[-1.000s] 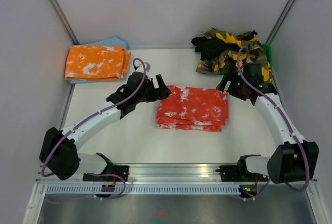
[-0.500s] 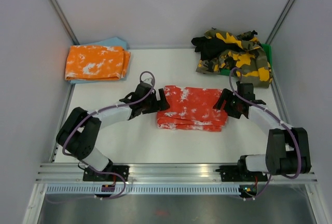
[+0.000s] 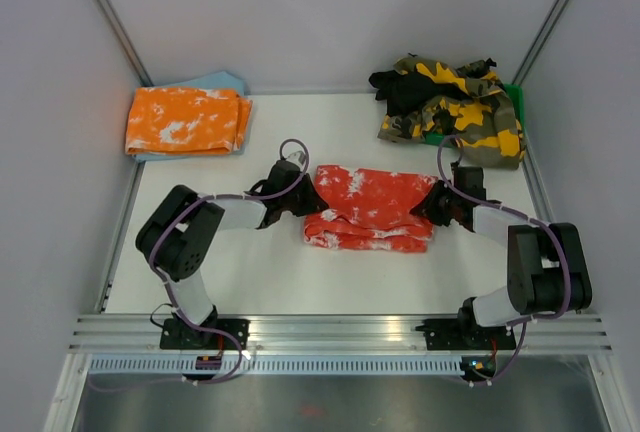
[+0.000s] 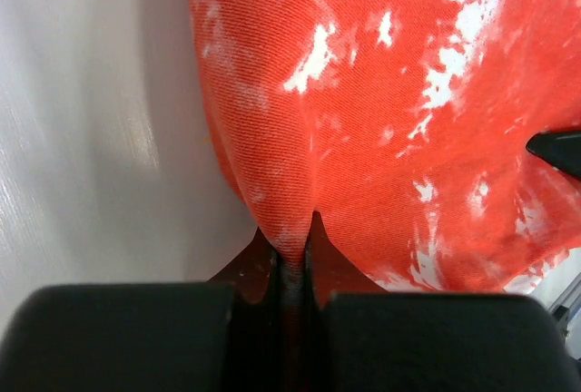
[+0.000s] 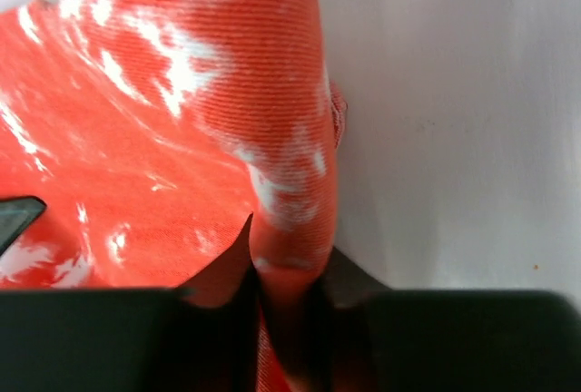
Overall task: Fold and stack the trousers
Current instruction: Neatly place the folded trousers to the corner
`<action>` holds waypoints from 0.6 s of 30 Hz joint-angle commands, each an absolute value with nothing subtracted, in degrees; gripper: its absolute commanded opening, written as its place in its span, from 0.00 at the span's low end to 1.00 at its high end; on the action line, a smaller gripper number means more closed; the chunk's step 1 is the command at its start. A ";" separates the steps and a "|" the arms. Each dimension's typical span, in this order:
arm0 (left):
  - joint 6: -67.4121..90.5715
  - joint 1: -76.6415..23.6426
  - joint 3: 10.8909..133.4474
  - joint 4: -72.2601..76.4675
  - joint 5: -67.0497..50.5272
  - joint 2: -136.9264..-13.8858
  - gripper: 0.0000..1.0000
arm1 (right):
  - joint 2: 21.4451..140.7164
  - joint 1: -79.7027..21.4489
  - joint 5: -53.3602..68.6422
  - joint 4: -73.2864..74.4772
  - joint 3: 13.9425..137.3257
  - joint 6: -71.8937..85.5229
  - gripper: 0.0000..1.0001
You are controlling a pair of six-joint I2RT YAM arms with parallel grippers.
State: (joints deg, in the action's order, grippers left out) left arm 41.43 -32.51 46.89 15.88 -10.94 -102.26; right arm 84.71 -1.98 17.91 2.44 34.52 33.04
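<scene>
Red trousers [image 3: 372, 210], opposite edges pinched in left pincer [image 4: 292, 249], right pincer [image 5: 286, 274]

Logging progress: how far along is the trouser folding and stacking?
Done: an orange-and-white pair lies folded far left, and the red trousers lie folded in the middle. In hand: the left gripper and right gripper each have jaws shut on an opposite edge of them. Left: probably moving them onto the stack, then folding the camouflage and black heap, crumpled far right.

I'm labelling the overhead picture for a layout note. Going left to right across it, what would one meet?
Folded orange trousers → left gripper → red trousers → right gripper.
</scene>
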 commanded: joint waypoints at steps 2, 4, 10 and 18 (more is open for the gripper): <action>38.51 -32.96 49.21 14.60 -10.82 -102.14 0.02 | 86.13 -2.63 20.03 0.62 32.34 35.15 0.13; 35.27 -32.70 50.88 10.22 -6.26 -100.64 0.02 | 86.39 -3.60 20.65 0.53 34.09 35.77 0.01; 24.99 -27.08 61.84 2.92 -4.04 -93.43 0.02 | 87.71 -11.85 19.34 0.62 46.91 40.07 0.00; 17.23 -11.99 75.57 0.35 -10.19 -94.03 0.02 | 106.85 -19.68 20.39 -9.67 74.68 48.33 0.00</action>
